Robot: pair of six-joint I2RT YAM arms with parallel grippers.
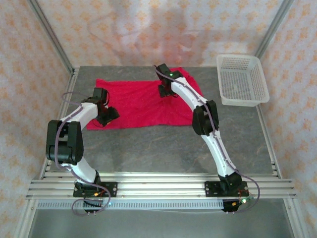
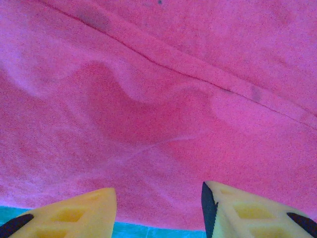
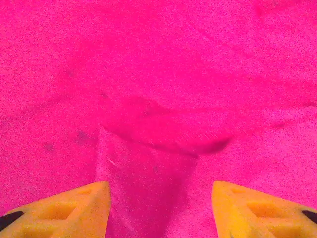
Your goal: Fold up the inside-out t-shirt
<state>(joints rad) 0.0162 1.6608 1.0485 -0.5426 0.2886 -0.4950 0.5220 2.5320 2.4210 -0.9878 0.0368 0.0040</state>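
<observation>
The left hand (image 2: 158,196), fingers spread and holding nothing, hovers at the near left edge of the inside-out t-shirt (image 1: 138,104), which lies spread on the table (image 1: 148,148). It should probably pinch right at that hem. Farther on, the right hand (image 3: 161,188), likewise released, sits over a small ridge of cloth. Gripping there and lifting both together should keep the fold straight.

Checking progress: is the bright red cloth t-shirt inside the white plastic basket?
No, the red t-shirt lies spread on the grey table, apart from the white basket.

a white slotted basket (image 1: 242,79) sits at the grey table's (image 1: 163,148) far-right corner.
</observation>
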